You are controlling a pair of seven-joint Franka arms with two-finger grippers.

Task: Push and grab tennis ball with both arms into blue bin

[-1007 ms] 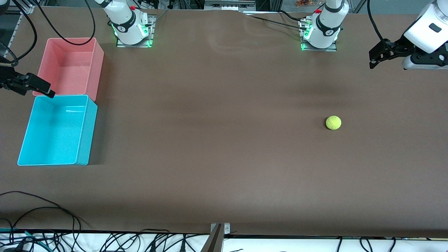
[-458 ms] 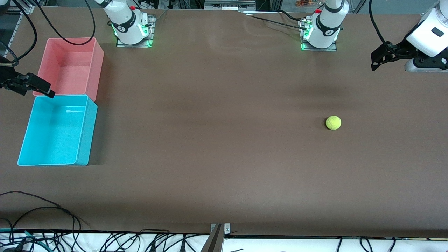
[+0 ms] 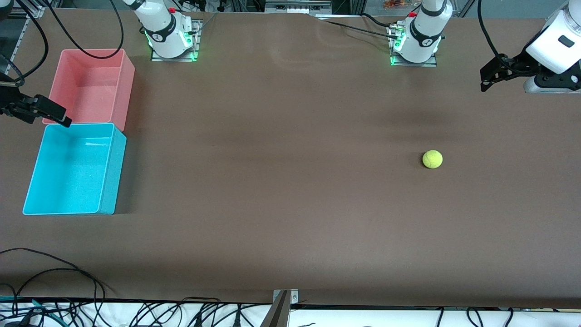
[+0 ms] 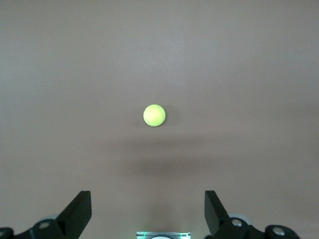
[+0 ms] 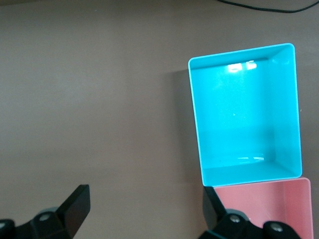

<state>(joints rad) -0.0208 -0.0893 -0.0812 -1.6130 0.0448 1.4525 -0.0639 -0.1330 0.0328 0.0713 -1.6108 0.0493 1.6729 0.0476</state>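
The yellow-green tennis ball (image 3: pixel 432 159) lies on the brown table toward the left arm's end, alone and touching nothing. My left gripper (image 3: pixel 486 78) hangs open and empty above the table's edge at that end, well apart from the ball. In the left wrist view the ball (image 4: pixel 154 115) sits ahead of the wide-spread left gripper (image 4: pixel 147 198). The empty blue bin (image 3: pixel 72 170) stands at the right arm's end. My right gripper (image 3: pixel 56 116) hovers open over the bin's rim, where it meets the pink bin. The right wrist view shows the blue bin (image 5: pixel 244 114) past the open right gripper (image 5: pixel 144 193).
An empty pink bin (image 3: pixel 93 86) touches the blue bin on the side nearer the robot bases and also shows in the right wrist view (image 5: pixel 264 199). Loose black cables (image 3: pixel 54 272) lie at the table's edge nearest the front camera. Bare tabletop stretches between ball and bins.
The left arm's hand has shifted slightly above its end of the table. The ball, the bins and the right arm have not moved.
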